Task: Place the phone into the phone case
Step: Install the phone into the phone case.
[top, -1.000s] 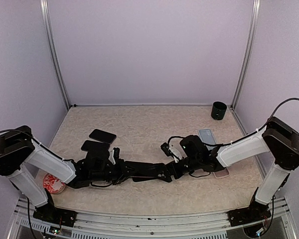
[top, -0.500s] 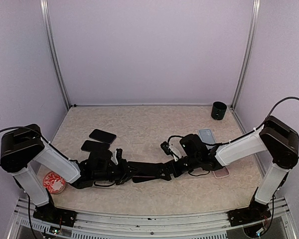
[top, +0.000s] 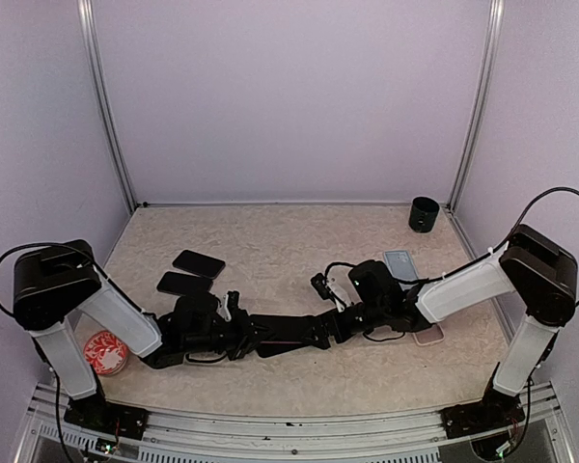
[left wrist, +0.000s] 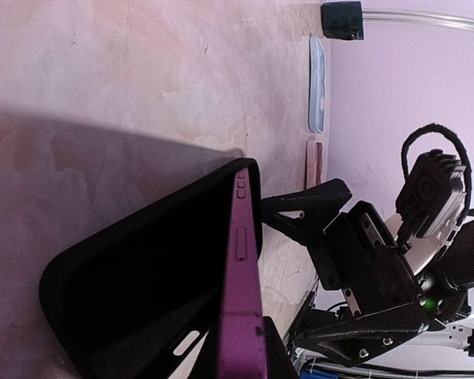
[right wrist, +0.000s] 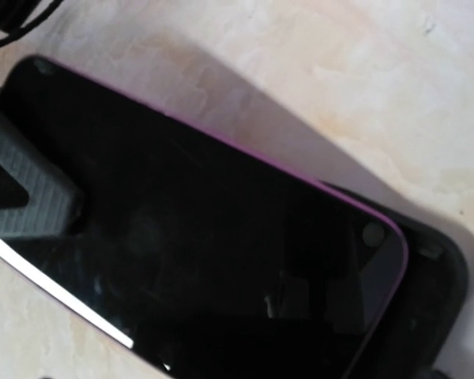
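The phone (top: 282,334), black-screened with a purple rim (left wrist: 242,316), lies low over the table between both arms. One end of it sits in the black phone case (left wrist: 142,272), which also shows at the lower right of the right wrist view (right wrist: 436,294). My left gripper (top: 243,334) is shut on the phone's edge (left wrist: 245,351), with the case wall beside it. My right gripper (top: 322,331) stands open over the phone's other end; the finger on the screen (right wrist: 221,260) is my left gripper's.
Two dark phone-like slabs (top: 198,262) (top: 183,283) lie at the left. A light blue case (top: 400,262) and a pink case (top: 427,335) lie at the right. A black cup (top: 424,213) stands in the back right corner. A red-and-white disc (top: 104,352) sits near the left base.
The left arm's upper link has swung to the right and its wrist crept right. The right jaws have opened a touch wider. The phone has moved a little to the right with the left gripper.
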You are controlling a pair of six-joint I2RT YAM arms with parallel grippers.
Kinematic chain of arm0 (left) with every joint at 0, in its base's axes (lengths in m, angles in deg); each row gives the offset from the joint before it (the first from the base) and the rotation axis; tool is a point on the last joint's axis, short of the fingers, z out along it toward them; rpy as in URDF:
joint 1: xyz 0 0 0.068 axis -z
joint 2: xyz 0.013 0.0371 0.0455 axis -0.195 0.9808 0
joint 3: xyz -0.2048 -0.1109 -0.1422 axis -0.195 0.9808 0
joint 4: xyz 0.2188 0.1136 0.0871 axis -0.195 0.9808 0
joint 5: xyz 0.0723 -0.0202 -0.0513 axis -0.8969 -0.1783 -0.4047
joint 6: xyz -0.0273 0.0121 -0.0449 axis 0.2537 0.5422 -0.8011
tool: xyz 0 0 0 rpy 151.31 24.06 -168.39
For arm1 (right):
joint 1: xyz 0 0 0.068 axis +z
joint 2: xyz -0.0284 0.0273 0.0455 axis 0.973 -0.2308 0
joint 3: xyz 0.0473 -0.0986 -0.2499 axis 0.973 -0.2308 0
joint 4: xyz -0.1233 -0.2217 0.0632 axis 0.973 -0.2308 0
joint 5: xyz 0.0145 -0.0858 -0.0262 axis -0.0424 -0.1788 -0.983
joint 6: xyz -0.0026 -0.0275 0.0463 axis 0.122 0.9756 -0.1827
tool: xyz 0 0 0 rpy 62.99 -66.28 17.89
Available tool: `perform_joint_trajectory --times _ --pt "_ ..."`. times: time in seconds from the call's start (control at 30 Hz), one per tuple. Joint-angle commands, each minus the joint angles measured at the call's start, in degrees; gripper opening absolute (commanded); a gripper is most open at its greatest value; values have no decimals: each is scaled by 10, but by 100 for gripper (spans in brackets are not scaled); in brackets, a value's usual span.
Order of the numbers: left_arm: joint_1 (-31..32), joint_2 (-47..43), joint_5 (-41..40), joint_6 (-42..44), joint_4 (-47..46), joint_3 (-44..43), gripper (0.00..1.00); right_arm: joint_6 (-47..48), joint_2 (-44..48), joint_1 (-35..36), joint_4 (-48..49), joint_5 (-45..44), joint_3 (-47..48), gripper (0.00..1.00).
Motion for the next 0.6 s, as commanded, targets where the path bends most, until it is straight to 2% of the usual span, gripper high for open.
perform_joint_trajectory --times 0.0,0.3,0.57 --pt "8 26 1 -11 -12 -8 0 -12 -15 6 27 41 -11 98" --pt "16 61 4 -30 -55 -10 0 -20 -15 8 46 51 -20 98" --pt "21 77 3 -28 -56 -23 0 -24 -18 11 53 59 -23 98"
